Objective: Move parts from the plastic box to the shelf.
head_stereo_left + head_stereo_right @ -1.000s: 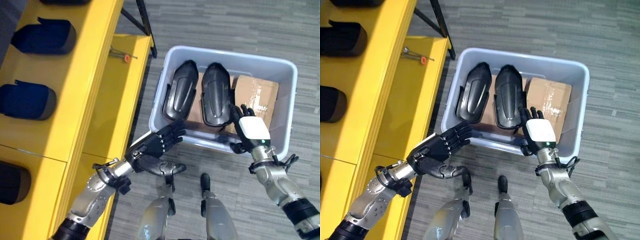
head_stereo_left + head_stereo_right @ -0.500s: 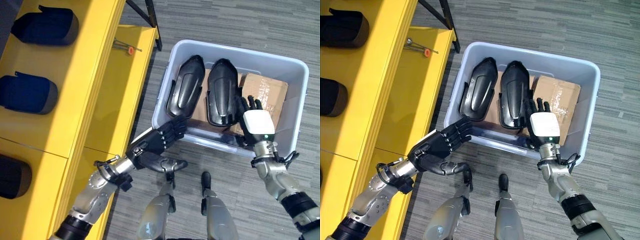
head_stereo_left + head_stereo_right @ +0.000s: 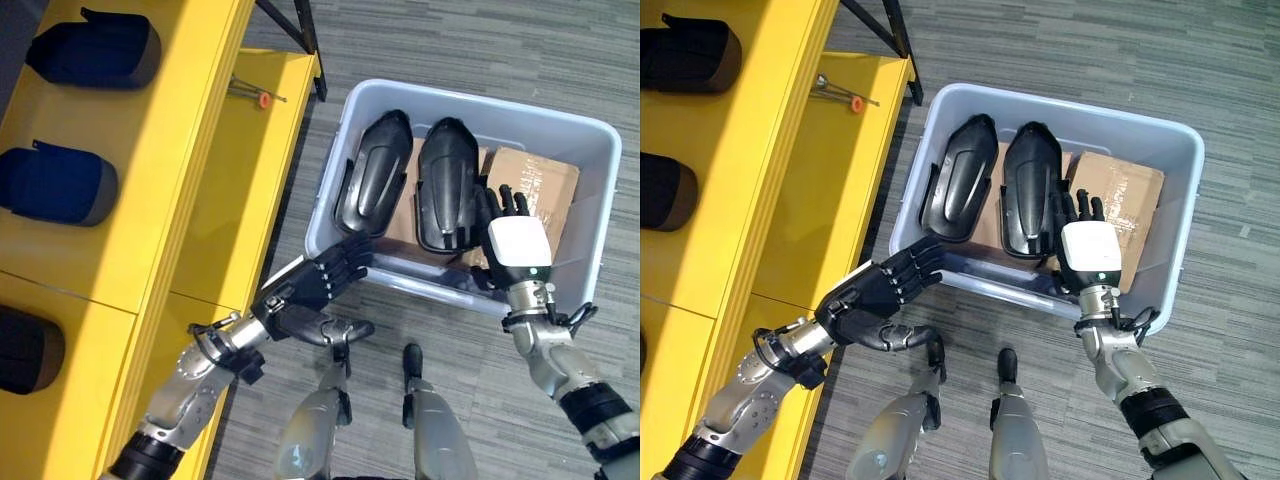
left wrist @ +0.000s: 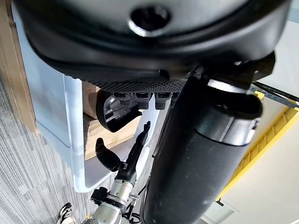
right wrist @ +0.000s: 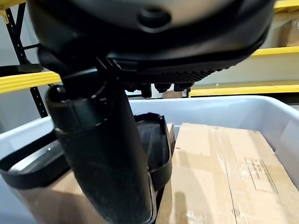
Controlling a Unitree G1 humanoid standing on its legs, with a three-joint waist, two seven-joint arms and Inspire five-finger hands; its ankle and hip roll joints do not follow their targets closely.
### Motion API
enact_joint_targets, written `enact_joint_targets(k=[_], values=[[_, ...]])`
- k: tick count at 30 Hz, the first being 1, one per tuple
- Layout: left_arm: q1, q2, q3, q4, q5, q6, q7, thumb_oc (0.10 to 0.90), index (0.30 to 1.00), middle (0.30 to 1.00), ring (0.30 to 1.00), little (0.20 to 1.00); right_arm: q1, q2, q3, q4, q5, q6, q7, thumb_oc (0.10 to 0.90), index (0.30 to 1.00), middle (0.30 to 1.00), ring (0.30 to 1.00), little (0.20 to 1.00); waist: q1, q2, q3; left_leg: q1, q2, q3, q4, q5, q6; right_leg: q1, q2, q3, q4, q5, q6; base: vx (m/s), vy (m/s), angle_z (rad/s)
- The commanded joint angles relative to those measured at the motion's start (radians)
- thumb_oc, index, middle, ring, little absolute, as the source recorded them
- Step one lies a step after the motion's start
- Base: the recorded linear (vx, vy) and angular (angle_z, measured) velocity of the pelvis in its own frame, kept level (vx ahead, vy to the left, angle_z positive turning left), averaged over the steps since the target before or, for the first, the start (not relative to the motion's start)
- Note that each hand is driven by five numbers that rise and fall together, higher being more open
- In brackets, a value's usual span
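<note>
Pale grey plastic box point(image 3: 470, 100) on the carpeted floor point(image 3: 480, 40), beside the yellow shelf point(image 3: 200, 150).

Count: two black moulded parts point(image 3: 372, 187) point(image 3: 447, 197) lying side by side in the box's left half, on a sheet of brown card; one cardboard carton point(image 3: 535, 190) in its right half. On the shelf, three dark parts: two blue-black point(image 3: 95, 47) point(image 3: 55, 183), and one at the frame's left edge point(image 3: 30, 350). One small tool with an orange tip point(image 3: 258, 97) lies on the lower shelf board.

Left robot hand point(image 3: 315, 290): fingers straight and together, tips at the box's near-left rim, thumb spread out below; holding nothing. Right robot hand point(image 3: 515, 245): fingers spread and straight, reaching over the near rim, tips just beside the right-hand black part and over the carton's edge; no grasp visible.

Change against half a second ago: right robot hand sits slightly further into the box. Left robot hand unchanged at the rim. Both black parts and the carton have not moved. A full second back the whole picture sat lower, so the camera moved.
</note>
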Motion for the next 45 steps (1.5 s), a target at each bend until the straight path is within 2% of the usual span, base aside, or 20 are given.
enact_joint_targets(k=[1,6,10,15,18,20,21,25,28,29,30,34,39,40,41,43,45], values=[[-0.028,-0.024,0.004,-0.083,-0.041,-0.088,-0.022,0.900,1.000,1.000,1.000,1.000,-0.115,-0.032,0.006,-0.054,-0.034,-0.041,-0.029,0.900,1.000,1.000,1.000,1.000,0.005,-0.018,-0.014,0.007,-0.013,-0.013,0.090,-0.166,-0.026,-0.012,-0.016,-0.049,0.101,-0.103,-0.023,0.01,-0.001,0.04],[-0.036,-0.031,-0.001,-0.080,-0.036,-0.086,-0.018,0.900,1.000,1.000,1.000,1.000,-0.122,-0.013,0.046,-0.071,-0.039,-0.031,-0.012,0.900,1.000,1.000,1.000,1.000,0.009,-0.021,-0.007,-0.005,-0.014,-0.013,0.091,-0.165,-0.024,-0.029,-0.017,-0.051,0.108,-0.102,-0.023,0.01,-0.005,0.04],[-0.043,-0.035,-0.012,-0.076,-0.026,-0.088,-0.004,0.900,1.000,1.000,1.000,1.000,-0.141,0.009,0.074,-0.069,-0.005,-0.036,0.007,0.900,1.000,1.000,1.000,1.000,0.016,-0.017,-0.007,-0.029,-0.017,-0.017,0.101,-0.166,-0.021,-0.056,-0.019,-0.053,0.126,-0.107,-0.025,0.03,0.009,0.02],[-0.054,-0.042,-0.018,-0.068,-0.019,-0.087,0.006,0.900,1.000,1.000,1.000,1.000,-0.158,0.026,0.092,-0.051,-0.025,-0.023,0.002,0.900,1.000,1.000,1.000,1.000,0.023,-0.012,-0.007,-0.054,-0.022,-0.021,0.110,-0.166,-0.018,-0.081,-0.022,-0.056,0.144,-0.111,-0.026,0.00,0.000,0.00],[-0.053,-0.039,-0.021,-0.065,0.007,-0.101,0.019,0.900,1.000,1.000,1.000,1.000,-0.167,0.029,0.098,-0.031,0.007,-0.013,0.013,0.900,1.000,1.000,1.000,1.000,0.029,-0.008,-0.007,-0.065,-0.025,-0.025,0.112,-0.164,-0.018,-0.091,-0.025,-0.059,0.147,-0.111,-0.025,0.00,0.000,0.00],[-0.057,-0.039,-0.022,-0.057,-0.003,-0.104,0.032,0.900,1.000,1.000,1.000,1.000,-0.174,0.038,0.106,-0.009,0.038,0.018,0.016,0.900,1.000,1.000,1.000,1.000,0.032,-0.005,-0.007,-0.071,-0.028,-0.026,0.113,-0.164,-0.017,-0.099,-0.027,-0.061,0.153,-0.112,-0.024,0.01,0.012,0.02],[-0.065,-0.041,-0.022,-0.047,0.001,-0.100,0.017,0.900,1.000,1.000,1.000,1.000,-0.185,0.052,0.113,0.027,0.078,0.071,0.023,0.900,1.000,1.000,1.000,1.000,0.035,-0.003,-0.007,-0.080,-0.029,-0.025,0.117,-0.163,-0.015,-0.108,-0.028,-0.062,0.159,-0.114,-0.024,0.02,0.016,0.08],[-0.068,-0.042,-0.045,-0.049,0.012,-0.097,-0.014,0.900,1.000,1.000,1.000,1.000,-0.200,0.084,0.097,0.184,0.187,0.157,-0.011,0.900,1.000,1.000,1.000,1.000,0.048,0.015,-0.007,-0.103,-0.034,-0.033,0.127,-0.164,-0.012,-0.132,-0.034,-0.065,0.171,-0.114,-0.028,0.01,0.006,0.04],[-0.077,-0.041,-0.059,-0.050,0.004,-0.097,0.001,0.900,1.000,1.000,1.000,1.000,-0.227,0.106,0.090,0.286,0.209,0.156,-0.025,0.900,1.000,1.000,1.000,1.000,0.058,0.032,-0.007,-0.122,-0.040,-0.036,0.135,-0.163,-0.010,-0.149,-0.039,-0.072,0.181,-0.116,-0.030,0.00,0.000,0.00],[-0.087,-0.041,-0.066,-0.047,-0.009,-0.094,0.011,0.900,1.000,1.000,1.000,1.000,-0.250,0.114,0.089,0.328,0.229,0.186,-0.017,0.900,1.000,1.000,1.000,1.000,0.063,0.038,-0.007,-0.135,-0.042,-0.037,0.142,-0.162,-0.008,-0.159,-0.041,-0.075,0.188,-0.117,-0.031,0.01,0.004,0.06],[-0.087,-0.041,-0.066,-0.047,-0.009,-0.094,0.011,0.900,1.000,1.000,1.000,1.000,-0.250,0.114,0.089,0.328,0.229,0.186,-0.017,0.900,1.000,1.000,1.000,1.000,0.063,0.038,-0.007,-0.135,-0.042,-0.037,0.142,-0.162,-0.008,-0.159,-0.041,-0.075,0.188,-0.117,-0.031,0.00,-0.001,0.10],[-0.097,-0.048,-0.079,-0.050,0.020,-0.087,0.018,0.900,1.000,1.000,1.000,1.000,-0.283,0.135,0.068,0.454,0.387,0.218,-0.007,0.900,1.000,1.000,1.000,1.000,0.077,0.055,-0.007,-0.169,-0.047,-0.040,0.154,-0.157,-0.006,-0.194,-0.046,-0.079,0.212,-0.121,-0.035,-0.01,-0.001,0.12],[-0.095,-0.046,-0.099,-0.059,0.021,-0.091,0.023,0.900,1.000,1.000,1.000,1.000,-0.309,0.139,0.054,0.543,0.409,0.220,0.028,0.900,1.000,1.000,1.000,1.000,0.085,0.078,-0.007,-0.196,-0.054,-0.048,0.165,-0.153,-0.006,-0.226,-0.050,-0.081,0.235,-0.127,-0.040,-0.01,0.016,0.04],[-0.096,-0.046,-0.101,-0.060,0.018,-0.091,0.021,0.900,1.000,1.000,1.000,1.000,-0.313,0.140,0.059,0.551,0.395,0.211,0.056,0.643,0.640,0.640,0.640,0.640,0.087,0.080,-0.007,-0.198,-0.056,-0.048,0.165,-0.153,-0.005,-0.228,-0.051,-0.082,0.235,-0.127,-0.041,0.00,0.000,0.00],[-0.096,-0.045,-0.106,-0.060,0.019,-0.094,0.021,0.900,1.000,1.000,1.000,1.000,-0.316,0.144,0.067,0.561,0.375,0.212,0.074,0.414,0.319,0.319,0.319,0.319,0.086,0.081,-0.007,-0.197,-0.059,-0.047,0.165,-0.154,-0.005,-0.227,-0.055,-0.085,0.239,-0.132,-0.040,0.00,0.000,0.00],[-0.095,-0.048,-0.107,-0.061,0.022,-0.095,0.018,0.900,1.000,1.000,1.000,1.000,-0.317,0.143,0.086,0.570,0.338,0.214,0.098,0.400,0.300,0.300,0.300,0.300,0.089,0.083,-0.007,-0.200,-0.059,-0.046,0.168,-0.154,-0.004,-0.231,-0.057,-0.087,0.242,-0.132,-0.040,-0.02,0.000,0.01],[-0.092,-0.044,-0.109,-0.063,0.024,-0.098,0.012,0.900,1.000,1.000,1.000,1.000,-0.323,0.137,0.112,0.588,0.265,0.174,0.121,0.400,0.300,0.300,0.300,0.300,0.092,0.083,-0.007,-0.201,-0.059,-0.046,0.170,-0.154,-0.003,-0.231,-0.059,-0.089,0.241,-0.131,-0.040,-0.04,-0.006,0.02]])
